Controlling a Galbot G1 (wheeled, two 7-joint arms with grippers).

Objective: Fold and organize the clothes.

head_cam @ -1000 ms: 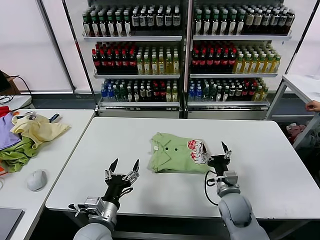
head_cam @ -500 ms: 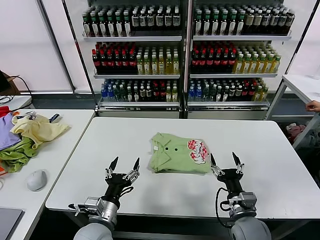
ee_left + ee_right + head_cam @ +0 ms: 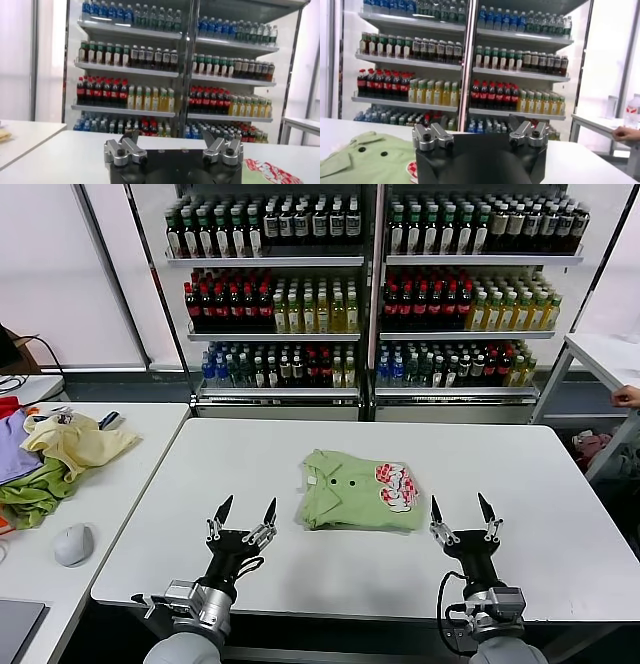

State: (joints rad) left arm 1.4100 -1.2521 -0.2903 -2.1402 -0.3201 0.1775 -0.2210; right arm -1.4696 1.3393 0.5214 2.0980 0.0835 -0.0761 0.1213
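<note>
Shelves of bottled drinks [image 3: 370,284] fill two tall coolers behind a white table [image 3: 200,484], four stocked rows visible in each. One light green polo shirt [image 3: 345,489] lies folded on that table, collar and two dark buttons up, its red-and-white print on the side toward the right gripper [image 3: 462,516]. Two grippers stand at the table's near edge, fingers pointing forward and spread wide, neither holding anything. The left gripper [image 3: 241,515] is apart from the shirt, which sits ahead of it and toward its inner side; the right gripper is just beside the shirt's printed corner, clear of the cloth.

On a second table [image 3: 130,434] beyond the left gripper's outer side, a heap holds one pale yellow garment [image 3: 75,441], one purple garment [image 3: 12,449] and one darker green garment [image 3: 30,494], with one grey mouse [image 3: 73,544] near them.

The left wrist view catches only a strip of the shirt's print past the left gripper [image 3: 173,146]. The right wrist view shows collar, buttons and print beside the right gripper [image 3: 480,134], plus a person's hand [image 3: 624,133] resting on a far table, seen in the head view only at the frame edge
</note>
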